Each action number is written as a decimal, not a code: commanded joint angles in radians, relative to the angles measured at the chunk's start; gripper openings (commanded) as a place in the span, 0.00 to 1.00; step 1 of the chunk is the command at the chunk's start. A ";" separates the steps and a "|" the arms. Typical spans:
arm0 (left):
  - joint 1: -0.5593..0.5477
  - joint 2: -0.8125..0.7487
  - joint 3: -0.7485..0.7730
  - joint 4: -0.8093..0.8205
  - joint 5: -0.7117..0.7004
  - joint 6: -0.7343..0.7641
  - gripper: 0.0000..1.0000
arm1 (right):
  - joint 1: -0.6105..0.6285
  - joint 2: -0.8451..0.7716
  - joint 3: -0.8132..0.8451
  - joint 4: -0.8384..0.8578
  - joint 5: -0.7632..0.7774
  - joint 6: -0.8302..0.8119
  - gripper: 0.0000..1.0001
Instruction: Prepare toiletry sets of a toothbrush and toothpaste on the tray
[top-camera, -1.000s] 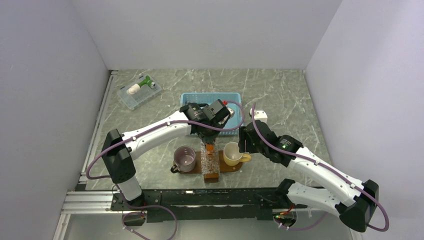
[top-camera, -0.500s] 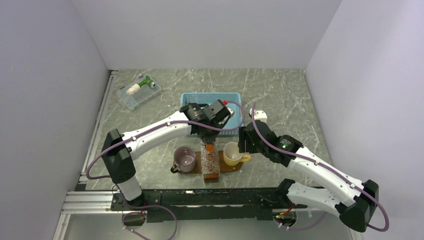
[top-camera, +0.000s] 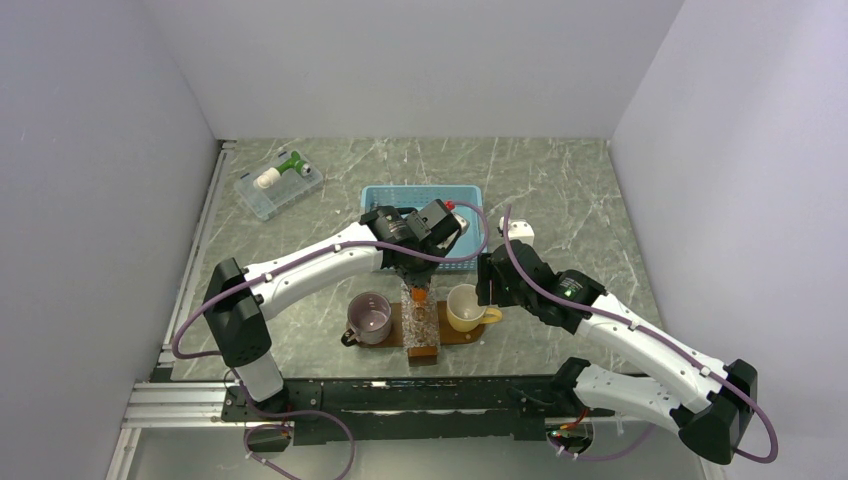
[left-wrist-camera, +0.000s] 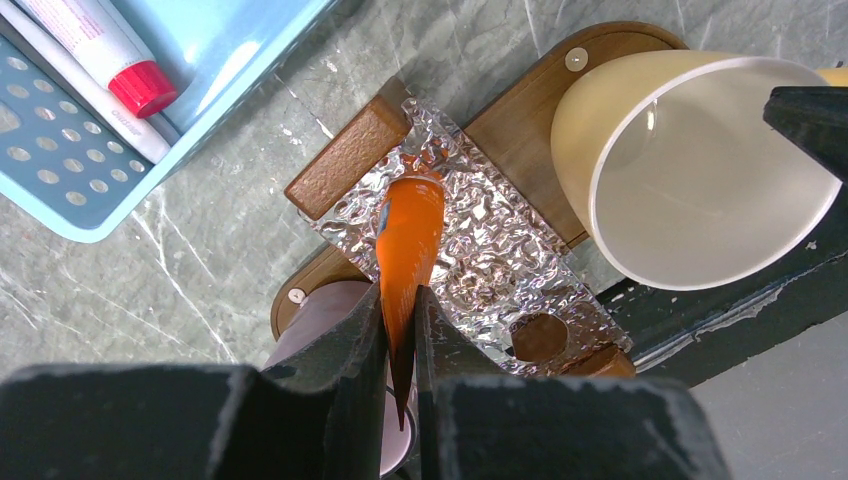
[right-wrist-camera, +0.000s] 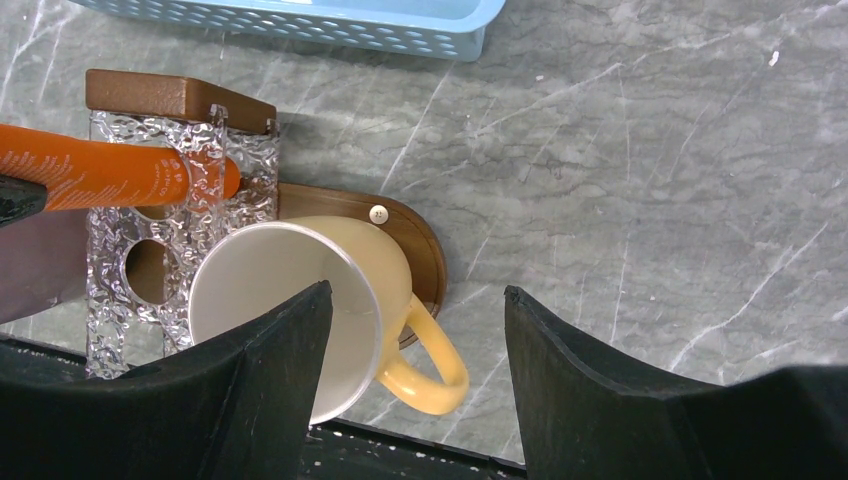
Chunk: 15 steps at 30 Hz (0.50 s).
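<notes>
My left gripper (left-wrist-camera: 400, 300) is shut on the flat end of the orange toothpaste (left-wrist-camera: 408, 235). It holds the tube nose-down at the clear textured holder (left-wrist-camera: 490, 250) on the dark-brown tray (left-wrist-camera: 520, 120). From above, the tube (top-camera: 419, 294) hangs under the left gripper (top-camera: 415, 275). The tube also shows in the right wrist view (right-wrist-camera: 100, 175). My right gripper (right-wrist-camera: 415, 300) is open and empty, over the yellow mug (right-wrist-camera: 300, 300) at the tray's right end (right-wrist-camera: 425, 255). A thin pale toothbrush (left-wrist-camera: 120, 118) lies in the light-blue basket (left-wrist-camera: 60, 190).
A purple cup (top-camera: 369, 318) stands on the tray's left end, the yellow mug (top-camera: 465, 307) on its right. A white red-capped tube (left-wrist-camera: 100, 45) lies in the basket (top-camera: 420, 195). A clear box (top-camera: 278, 182) with a green-white item sits at the back left.
</notes>
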 joint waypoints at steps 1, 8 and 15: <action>-0.007 -0.006 0.008 -0.006 -0.018 0.008 0.13 | -0.004 -0.008 0.000 0.048 -0.002 0.001 0.66; -0.007 -0.005 0.026 -0.018 -0.017 0.014 0.23 | -0.005 -0.010 0.001 0.044 0.000 0.001 0.66; -0.009 -0.008 0.048 -0.027 -0.004 0.018 0.35 | -0.005 -0.010 0.004 0.044 -0.002 0.001 0.66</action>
